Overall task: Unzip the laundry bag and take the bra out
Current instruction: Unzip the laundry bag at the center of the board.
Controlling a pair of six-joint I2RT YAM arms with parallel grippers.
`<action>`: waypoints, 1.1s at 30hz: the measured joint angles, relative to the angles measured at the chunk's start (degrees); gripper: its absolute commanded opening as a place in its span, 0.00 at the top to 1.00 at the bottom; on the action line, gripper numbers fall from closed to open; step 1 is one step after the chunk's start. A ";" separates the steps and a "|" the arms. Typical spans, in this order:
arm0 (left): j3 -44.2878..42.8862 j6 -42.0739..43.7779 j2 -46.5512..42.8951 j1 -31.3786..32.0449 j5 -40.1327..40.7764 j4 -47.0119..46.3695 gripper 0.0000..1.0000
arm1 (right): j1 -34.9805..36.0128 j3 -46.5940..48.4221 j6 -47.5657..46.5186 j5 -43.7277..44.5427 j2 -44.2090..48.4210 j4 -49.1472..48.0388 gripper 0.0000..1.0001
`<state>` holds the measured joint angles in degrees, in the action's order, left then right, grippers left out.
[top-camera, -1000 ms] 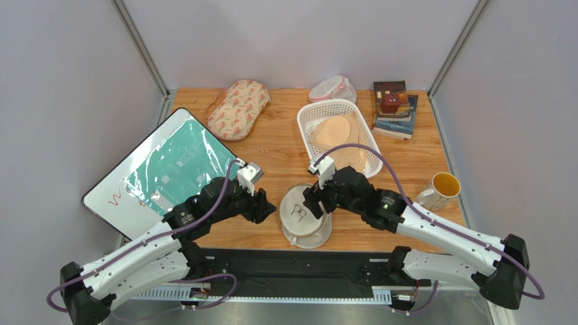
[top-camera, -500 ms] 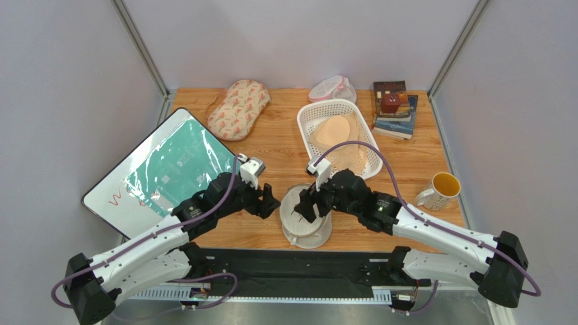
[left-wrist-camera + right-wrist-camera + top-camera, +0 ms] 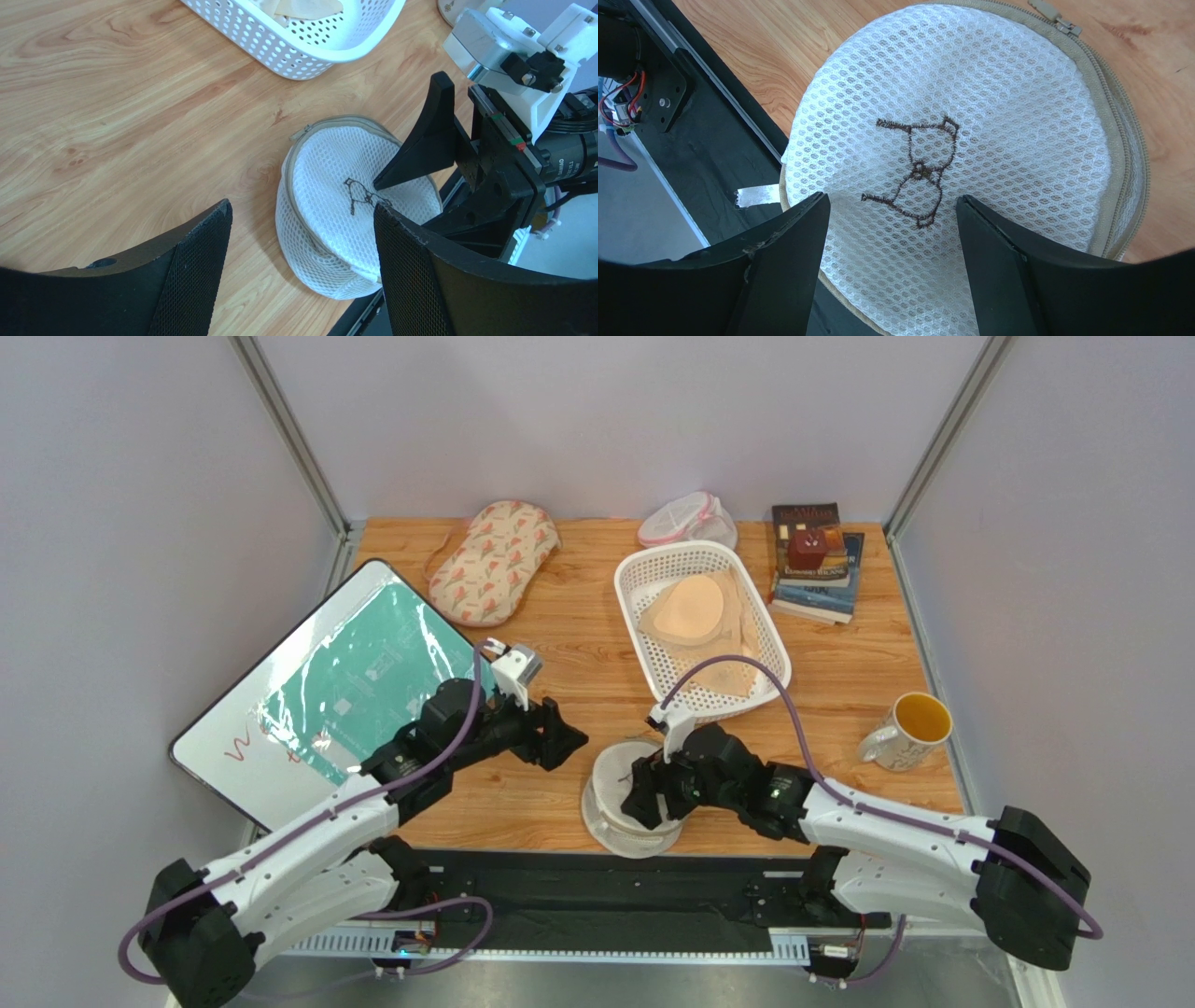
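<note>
Our right gripper (image 3: 891, 210) pulled back toward 6, over laundry bag (image 3: 990, 91), fingers apart; left gripper (image 3: 564, 739) retreated to bag's 10 o'clock, also apart.

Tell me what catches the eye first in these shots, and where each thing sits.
The round white mesh laundry bag at the near edge of the table stands out, its zip looking closed and a black bra icon on top, with the right gripper open right above it. The left gripper hovers open to its left. Farther back, a white basket holds a peach bra.
</note>
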<state>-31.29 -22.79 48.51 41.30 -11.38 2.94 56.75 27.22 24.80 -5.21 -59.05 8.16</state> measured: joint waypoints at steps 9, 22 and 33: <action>0.20 -2.47 12.31 -0.52 -6.73 -6.67 0.21 | 1.99 -0.02 1.75 3.04 2.47 2.32 0.17; 1.77 -5.57 17.84 -0.52 -9.49 -10.32 0.19 | -5.01 10.25 0.79 12.11 6.73 15.10 0.14; 1.77 -8.15 24.37 -0.52 -9.49 -10.29 0.45 | -15.32 7.23 -0.02 3.65 5.29 13.42 0.14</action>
<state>-29.52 -30.94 72.88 40.77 -20.86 -7.35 41.43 34.46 24.77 -1.56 -53.76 21.58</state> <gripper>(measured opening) 0.676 0.860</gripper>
